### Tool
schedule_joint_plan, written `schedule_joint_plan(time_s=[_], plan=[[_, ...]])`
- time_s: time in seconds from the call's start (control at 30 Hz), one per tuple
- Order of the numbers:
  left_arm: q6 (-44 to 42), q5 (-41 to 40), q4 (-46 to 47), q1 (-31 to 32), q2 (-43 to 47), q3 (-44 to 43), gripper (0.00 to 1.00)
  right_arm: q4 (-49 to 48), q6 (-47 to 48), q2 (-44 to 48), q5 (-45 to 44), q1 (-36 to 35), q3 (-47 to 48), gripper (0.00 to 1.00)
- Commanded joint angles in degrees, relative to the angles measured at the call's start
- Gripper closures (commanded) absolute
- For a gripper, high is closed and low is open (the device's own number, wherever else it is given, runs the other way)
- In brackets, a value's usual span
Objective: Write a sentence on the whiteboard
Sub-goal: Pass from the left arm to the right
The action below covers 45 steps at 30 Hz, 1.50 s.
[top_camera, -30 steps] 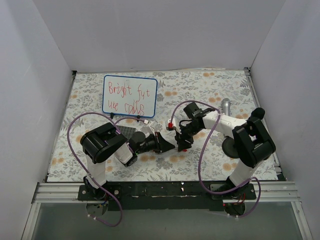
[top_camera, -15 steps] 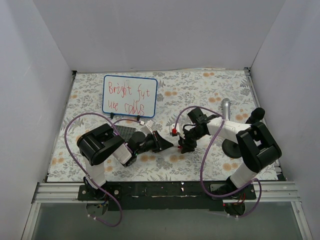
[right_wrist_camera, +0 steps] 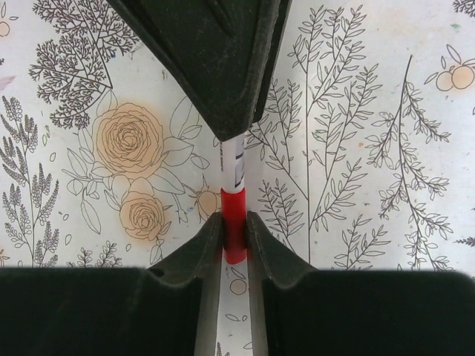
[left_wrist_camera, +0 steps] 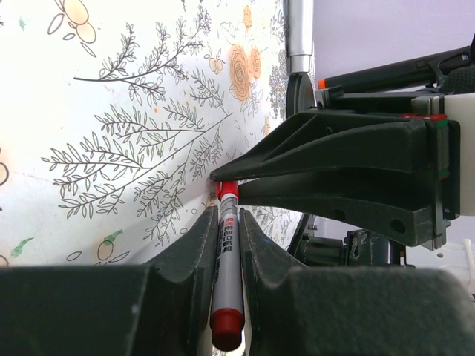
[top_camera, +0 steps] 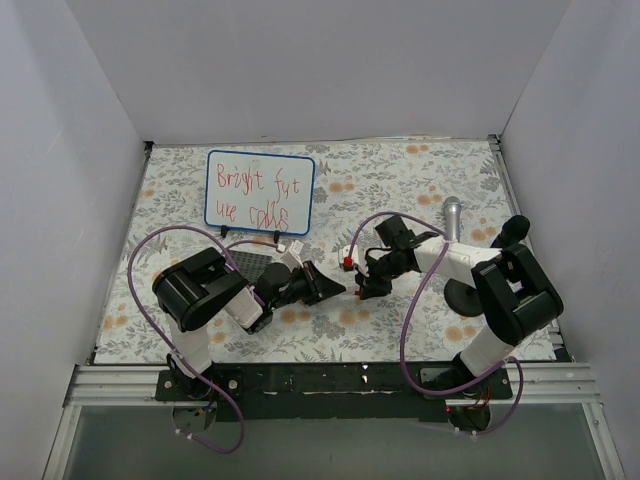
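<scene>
The whiteboard (top_camera: 260, 190) stands at the back left with the sentence (top_camera: 256, 197) in red on two lines. My left gripper (top_camera: 335, 288) is shut on a red-ended marker (left_wrist_camera: 226, 252), which lies along its jaws and points out past the fingertips. My right gripper (top_camera: 358, 284) meets it tip to tip at mid-table and is shut on the marker's red cap (right_wrist_camera: 234, 200). In the right wrist view the cap sits against the white barrel (right_wrist_camera: 236, 159). The left fingers (right_wrist_camera: 215, 59) cover the rest of the barrel.
A dark studded plate (top_camera: 250, 265) lies partly under the left arm. A silver cylinder (top_camera: 452, 212) and a black round base (top_camera: 462, 295) lie by the right arm. White walls close in the flowered tabletop (top_camera: 400, 180) on three sides.
Over the last second my right wrist shifted a little right and lower while the left arm eased slightly left. Both grippers are now joined at the marker.
</scene>
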<state>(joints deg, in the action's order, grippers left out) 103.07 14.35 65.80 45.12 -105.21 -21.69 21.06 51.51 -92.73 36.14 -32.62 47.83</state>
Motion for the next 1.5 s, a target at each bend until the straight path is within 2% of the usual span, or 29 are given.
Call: schedule_joint_plan(time_s=[0.0, 0.07, 0.57, 1.0, 1.17, 1.37, 1.4, 1.43, 1.47], plan=[[1.6, -0.3, 1.7, -0.1, -0.3, 0.5, 1.00, -0.4, 0.3, -1.0, 0.2, -0.9, -0.8, 0.89], [1.9, 0.8, 3.3, -0.1, -1.9, -0.2, 1.00, -0.3, 0.6, -1.1, -0.1, -1.2, -0.6, 0.99], [-0.1, 5.2, 4.5, 4.1, -9.7, -8.4, 1.00, -2.4, -1.9, 6.2, 5.3, -2.4, 0.0, 0.99], [-0.8, 9.2, 5.5, 8.0, -12.7, -14.8, 1.00, -9.1, -6.2, 14.3, 7.3, -1.7, -3.3, 0.99], [-0.1, 8.3, 6.3, 8.6, -13.0, -15.1, 1.00, -10.8, -8.2, 16.1, 8.1, -0.1, -4.4, 0.99], [-1.3, 3.4, 2.5, 7.9, -7.8, -12.5, 1.00, -5.9, -7.6, 15.0, 5.1, 1.3, -3.6, 0.99], [-1.6, 2.6, 1.9, 7.5, -5.5, -11.6, 0.96, -5.2, -7.5, 14.9, 4.6, 1.5, -3.6, 0.99], [-1.9, 1.7, 0.8, 7.1, -4.3, -10.1, 0.86, -4.7, -7.3, 15.0, 3.8, 1.9, -3.5, 0.99], [-2.2, 1.1, 0.4, 6.3, -2.9, -9.3, 0.81, -3.8, -7.3, 15.1, 3.3, 2.1, -3.6, 0.99]])
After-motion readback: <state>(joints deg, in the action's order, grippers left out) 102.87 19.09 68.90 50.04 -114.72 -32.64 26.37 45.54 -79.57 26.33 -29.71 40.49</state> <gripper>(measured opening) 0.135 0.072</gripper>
